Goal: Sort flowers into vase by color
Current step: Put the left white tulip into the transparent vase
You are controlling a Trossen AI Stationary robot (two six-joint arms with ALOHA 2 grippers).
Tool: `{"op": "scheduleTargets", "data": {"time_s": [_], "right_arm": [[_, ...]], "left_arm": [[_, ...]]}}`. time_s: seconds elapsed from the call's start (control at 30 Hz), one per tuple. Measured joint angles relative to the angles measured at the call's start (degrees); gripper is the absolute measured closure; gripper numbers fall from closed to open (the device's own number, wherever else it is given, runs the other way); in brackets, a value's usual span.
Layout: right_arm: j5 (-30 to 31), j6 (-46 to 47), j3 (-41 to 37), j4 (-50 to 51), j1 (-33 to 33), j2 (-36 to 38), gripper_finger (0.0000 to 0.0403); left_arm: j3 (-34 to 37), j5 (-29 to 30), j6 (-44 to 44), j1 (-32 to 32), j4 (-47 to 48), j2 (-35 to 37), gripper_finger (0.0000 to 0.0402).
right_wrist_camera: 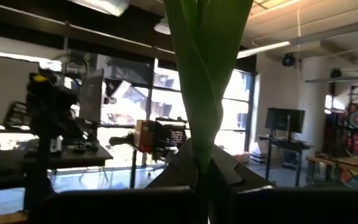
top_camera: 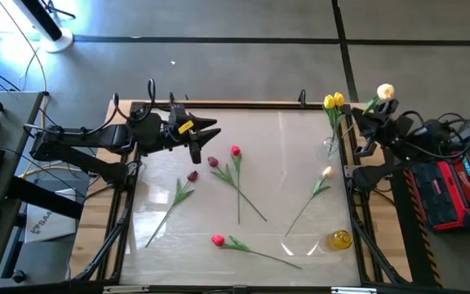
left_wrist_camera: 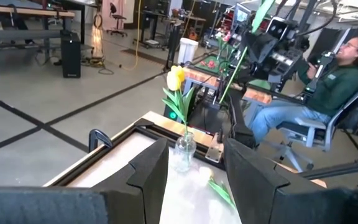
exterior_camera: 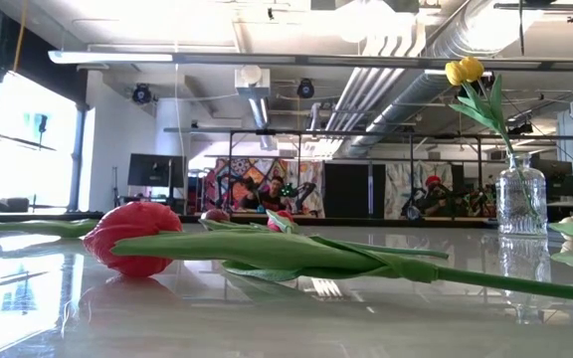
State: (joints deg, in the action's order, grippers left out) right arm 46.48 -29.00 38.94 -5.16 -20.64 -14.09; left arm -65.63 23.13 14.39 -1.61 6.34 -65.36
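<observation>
My right gripper point(top_camera: 379, 109) is off the table's far right corner, shut on a tulip with a pale yellow head point(top_camera: 386, 91). Its green leaves point(right_wrist_camera: 204, 93) fill the upper middle of the right wrist view. A glass vase point(top_camera: 331, 147) near the far right edge holds yellow tulips point(top_camera: 334, 100) by their stems. Two red tulips point(top_camera: 235, 150) point(top_camera: 217, 240), two maroon tulips point(top_camera: 213, 162) point(top_camera: 192, 175) and a peach tulip point(top_camera: 327, 172) lie flat on the table. My left gripper point(top_camera: 206, 137) hovers open over the far left part, nothing between its fingers point(left_wrist_camera: 148, 171). My right gripper pinches the pale yellow tulip around mid-stem at the base of its leaves point(right_wrist_camera: 205, 158) between its two fingers. The leaves stand up past the fingertips. The flower is lifted clear, beyond the table's right edge, with its head point(top_camera: 386, 91) toward the far side.
A small yellow jar point(top_camera: 340, 239) stands near the front right corner. A raised black rim point(top_camera: 219, 104) frames the table. A person point(left_wrist_camera: 328, 87) sits on a chair beyond the right arm. The table's middle between the flowers is bare.
</observation>
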Motion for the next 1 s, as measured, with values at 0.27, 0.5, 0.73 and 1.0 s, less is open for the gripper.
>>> {"op": "scheduleTargets", "data": {"time_s": [0.27,0.5,0.73,1.0], "right_arm": [[5.22,0.38,-8.38,-1.98,0.0,5.18,0.0403],[6.31,-2.79,-15.03,-9.28,0.0,9.39,0.0403],[7.25,-3.11,-17.47,-11.41,0.0,13.85,0.0403],[7.83,-9.73,-17.93,-12.53,0.0,13.9,0.0403]], "left_arm": [[0.0,-0.07,0.0,0.0,-0.03,0.0,0.0257],[0.0,-0.08,0.0,0.0,0.01,0.0,0.0257],[0.0,-0.06,0.0,0.0,-0.01,0.0,0.0257],[0.0,-0.06,0.0,0.01,0.01,0.0,0.0257]]}}
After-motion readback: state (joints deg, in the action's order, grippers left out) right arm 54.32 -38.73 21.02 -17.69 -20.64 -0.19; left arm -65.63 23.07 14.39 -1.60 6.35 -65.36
